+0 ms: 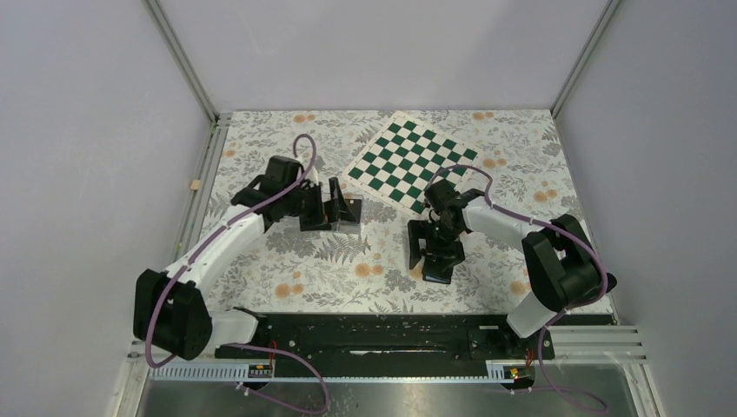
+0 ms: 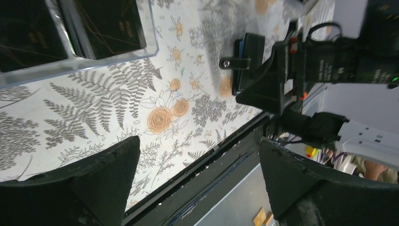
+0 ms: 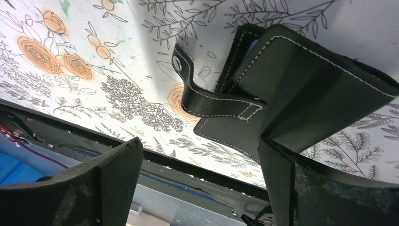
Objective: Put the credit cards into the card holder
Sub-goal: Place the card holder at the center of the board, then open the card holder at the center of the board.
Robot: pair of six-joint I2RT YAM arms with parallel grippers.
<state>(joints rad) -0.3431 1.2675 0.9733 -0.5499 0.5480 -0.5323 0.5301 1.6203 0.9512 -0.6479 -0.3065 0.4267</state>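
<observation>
The card holder (image 3: 301, 80), a black stitched wallet, lies folded on the floral mat, its snap tab (image 3: 188, 80) loose and unsnapped. A blue sliver shows inside its fold. My right gripper (image 3: 200, 140) is open right over it, one finger (image 3: 291, 179) at its near edge, nothing between the jaws. The holder also shows in the top view (image 1: 437, 272) and the left wrist view (image 2: 251, 47). Dark credit cards (image 2: 110, 26) stand in a clear plastic box (image 2: 70, 66). My left gripper (image 2: 198, 141) is open and empty just beside that box.
A green-and-white checkered board (image 1: 413, 161) lies at the back of the mat. A black rail (image 1: 391, 334) runs along the near edge. Grey walls close in the sides and back.
</observation>
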